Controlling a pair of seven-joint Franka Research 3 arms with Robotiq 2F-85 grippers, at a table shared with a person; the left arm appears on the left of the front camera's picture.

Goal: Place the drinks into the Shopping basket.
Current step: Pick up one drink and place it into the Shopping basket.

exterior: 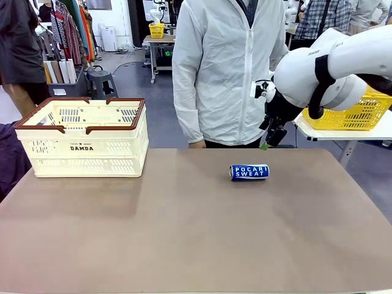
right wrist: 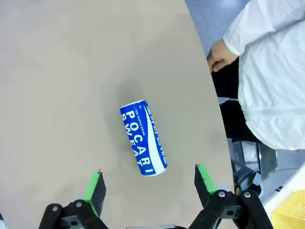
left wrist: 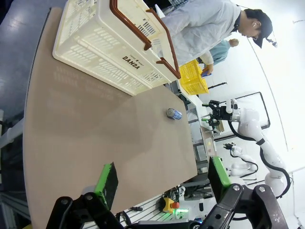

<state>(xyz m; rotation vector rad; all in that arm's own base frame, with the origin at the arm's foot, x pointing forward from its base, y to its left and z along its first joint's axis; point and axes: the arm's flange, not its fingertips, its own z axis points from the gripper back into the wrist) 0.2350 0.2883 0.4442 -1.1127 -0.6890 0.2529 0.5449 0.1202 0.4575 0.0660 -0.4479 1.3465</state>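
Drink can (exterior: 249,172), blue, lay sideways on the table (exterior: 184,239), well apart from the Shopping basket (exterior: 86,153) at far left. Right gripper (right wrist: 148,180) hung over it, fingers spread, empty; left gripper (left wrist: 162,181) likewise spread.

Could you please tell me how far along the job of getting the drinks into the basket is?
Done: nothing I can confirm; the inside of the Shopping basket is too hidden to tell. In hand: the right gripper hangs over the blue can, jaws open, not touching. Left: grasp that can, lying on its side on the table, and carry it to the basket.
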